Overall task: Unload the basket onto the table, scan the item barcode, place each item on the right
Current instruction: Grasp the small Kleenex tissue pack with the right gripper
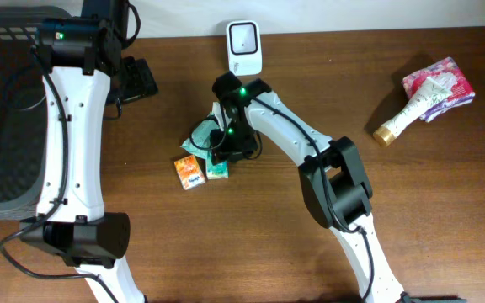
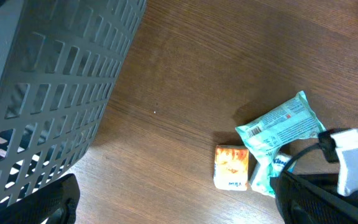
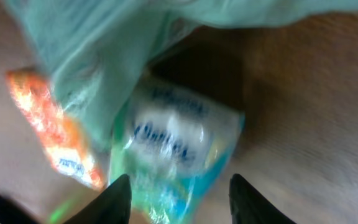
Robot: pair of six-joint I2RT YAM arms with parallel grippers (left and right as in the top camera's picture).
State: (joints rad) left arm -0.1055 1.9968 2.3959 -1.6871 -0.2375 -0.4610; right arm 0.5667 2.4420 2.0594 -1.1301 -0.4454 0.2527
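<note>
A white barcode scanner stands at the table's back edge. In front of it lie three small items: a teal wrapper packet, an orange packet and a clear blue-and-green tissue pack. My right gripper hangs low over the tissue pack, open, with one finger on each side. The left finger is at the pack's edge; bare table shows beside the right finger. The view is blurred. My left gripper is open and holds nothing, up near the basket.
A dark grey slatted basket fills the left side. At the far right lie a pink packet and a white tube with a gold cap. In the left wrist view the right arm covers part of the tissue pack.
</note>
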